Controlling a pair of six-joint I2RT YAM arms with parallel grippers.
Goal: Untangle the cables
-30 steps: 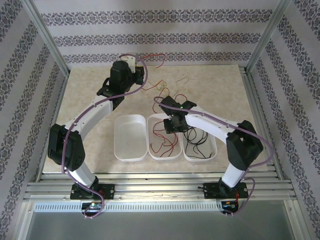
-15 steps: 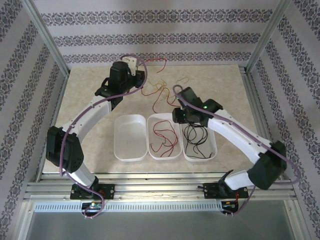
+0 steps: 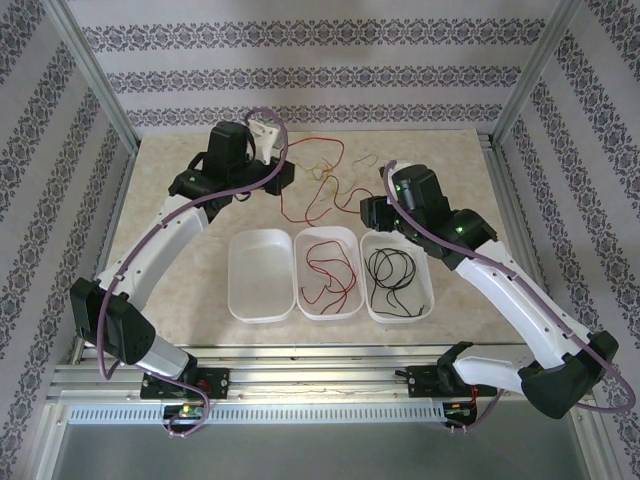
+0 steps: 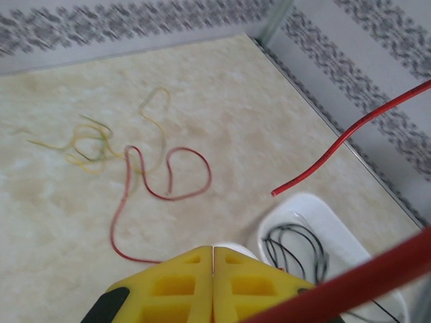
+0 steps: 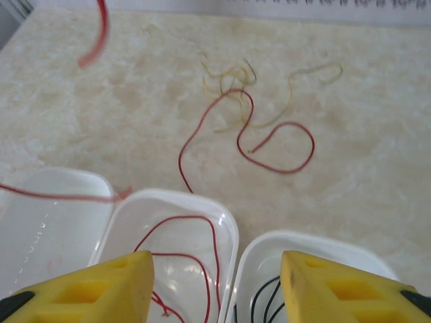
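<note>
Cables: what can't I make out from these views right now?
Left wrist view: the near red cable is blurred and cut off by the bottom edge; whether the shut left end effector pinches it is hidden.
Left wrist view: the yellow cables are blurred, their crossings unreadable.
Right wrist view: the black cable is cut off by the bottom edge.
Top view: yellow cables too thin to trace.
</note>
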